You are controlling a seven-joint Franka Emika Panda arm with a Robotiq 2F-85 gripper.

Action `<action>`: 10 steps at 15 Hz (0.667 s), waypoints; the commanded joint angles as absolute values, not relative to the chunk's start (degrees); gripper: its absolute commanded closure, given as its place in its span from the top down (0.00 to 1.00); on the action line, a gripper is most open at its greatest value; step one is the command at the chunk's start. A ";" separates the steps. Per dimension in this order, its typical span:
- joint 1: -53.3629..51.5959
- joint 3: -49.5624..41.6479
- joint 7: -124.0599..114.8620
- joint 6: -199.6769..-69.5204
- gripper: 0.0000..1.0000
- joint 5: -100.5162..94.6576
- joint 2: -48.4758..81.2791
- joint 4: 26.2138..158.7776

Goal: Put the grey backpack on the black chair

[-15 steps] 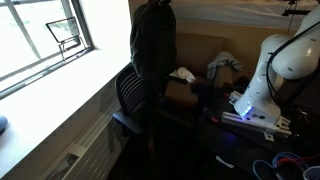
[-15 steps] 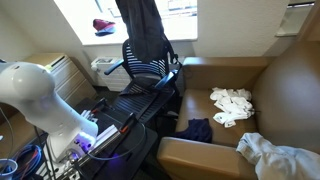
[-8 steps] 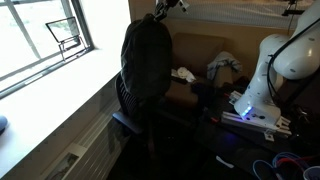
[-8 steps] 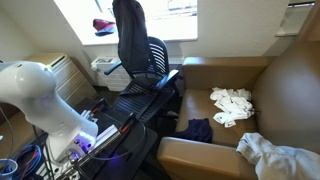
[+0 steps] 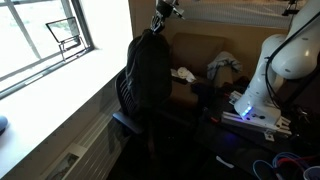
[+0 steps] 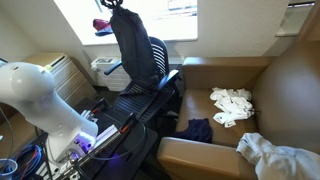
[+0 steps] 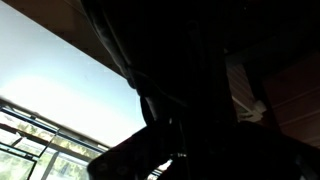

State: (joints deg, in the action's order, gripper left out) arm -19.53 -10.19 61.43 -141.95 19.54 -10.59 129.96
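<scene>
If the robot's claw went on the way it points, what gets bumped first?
Its own load: the gripper is shut on the dark charcoal-grey fabric backpack hanging below. Next, probably the black ribbed office chair; depth is unclear.

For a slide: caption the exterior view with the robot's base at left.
Gripper, shut on its top, holds the grey backpack upright over the black chair, beside a tan armchair.

The grey backpack (image 5: 148, 75) has dropped lower over the black chair (image 5: 121, 100).
</scene>
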 commanded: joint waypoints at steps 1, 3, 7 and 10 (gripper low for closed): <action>-15.26 -5.94 61.89 -141.66 0.06 20.39 -10.16 129.89; -14.95 -5.61 61.86 -141.67 0.02 20.34 -10.05 130.09; -15.36 -3.99 68.33 -137.43 0.02 26.38 -4.16 130.23; -13.96 -0.80 73.27 -138.12 0.02 29.07 0.17 130.23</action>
State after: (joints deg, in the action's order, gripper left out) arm -16.56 -4.21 67.99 -138.32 26.11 -3.18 131.35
